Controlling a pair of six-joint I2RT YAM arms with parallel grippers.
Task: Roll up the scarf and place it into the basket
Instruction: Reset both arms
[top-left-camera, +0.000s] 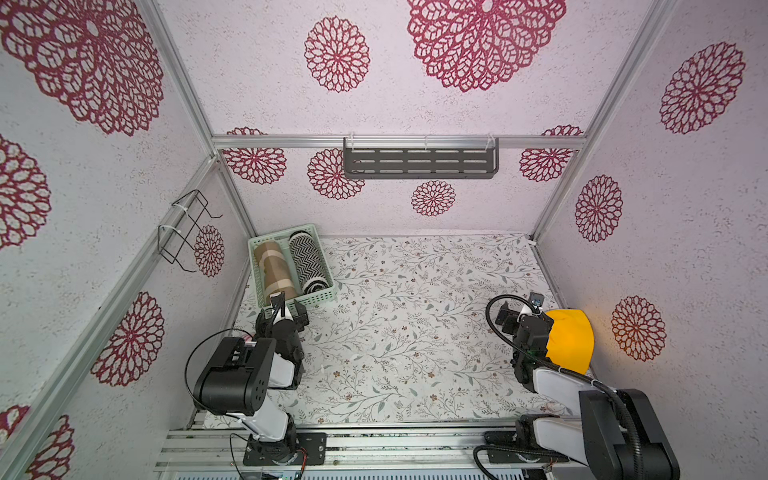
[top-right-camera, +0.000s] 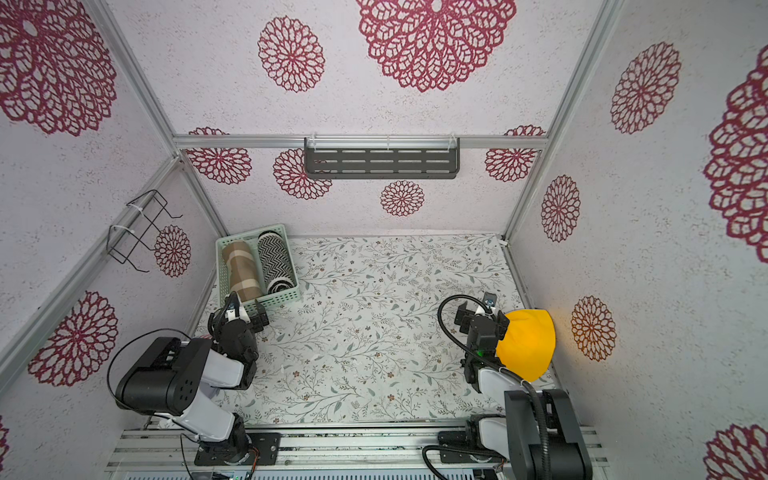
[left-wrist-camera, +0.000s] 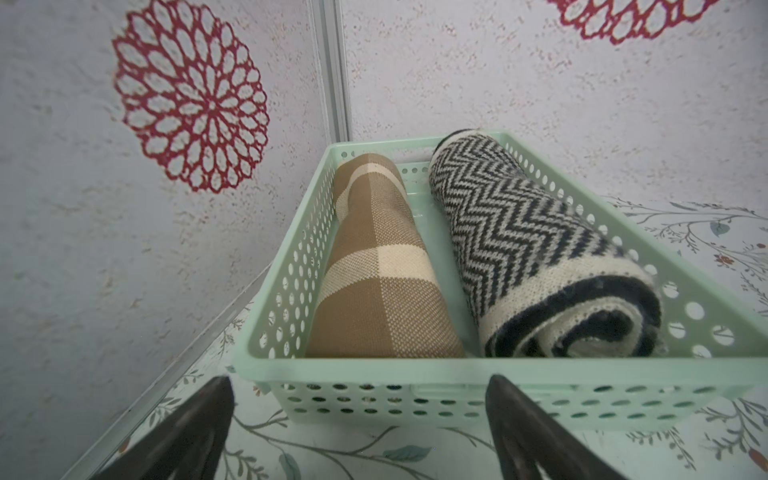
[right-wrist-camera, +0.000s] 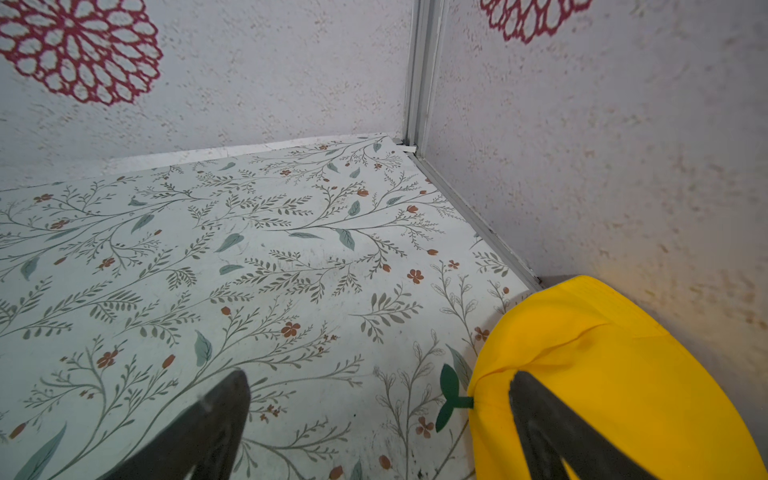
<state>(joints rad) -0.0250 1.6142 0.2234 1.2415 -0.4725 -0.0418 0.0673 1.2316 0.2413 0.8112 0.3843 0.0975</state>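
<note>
White textured walls printed with red rosettes enclose a floral-papered tabletop (top-left-camera: 415, 332). The left end effector (left-wrist-camera: 359, 384) is seen with its jaws spread wide and empty, just in front of the near wall of the mint-green basket (left-wrist-camera: 291, 266). No contact with that wall can be made out.

Two rolls are laid lengthwise, side by side, in the basket: a tan checked scarf roll (left-wrist-camera: 374, 266) and a black-and-white chevron scarf roll (left-wrist-camera: 511, 232), whose spiral end is turned toward the left wrist camera. No loose scarf is seen on the tabletop, so the placing is judged done. Which roll the task means cannot be told.

What is judged left is a clean retreat. The left end effector is best lifted and drawn straight back, so that the perforated wall and its slot handle (left-wrist-camera: 440, 388) are not hooked and the light basket is not dragged. The knitted rolls are best not nudged, as they would likely loosen.

The right end effector (right-wrist-camera: 380, 376), likewise wide and empty, is held low over the tabletop, well apart from the basket. One of its fingers is seen in front of a yellow fabric object (right-wrist-camera: 623, 353) bearing a green leaf tab (right-wrist-camera: 451, 395); whether they touch cannot be told.

A dark grey slotted shelf (top-left-camera: 419, 164) and a black wire rack (top-left-camera: 183, 226) are hung on the walls, well clear of both arms.
</note>
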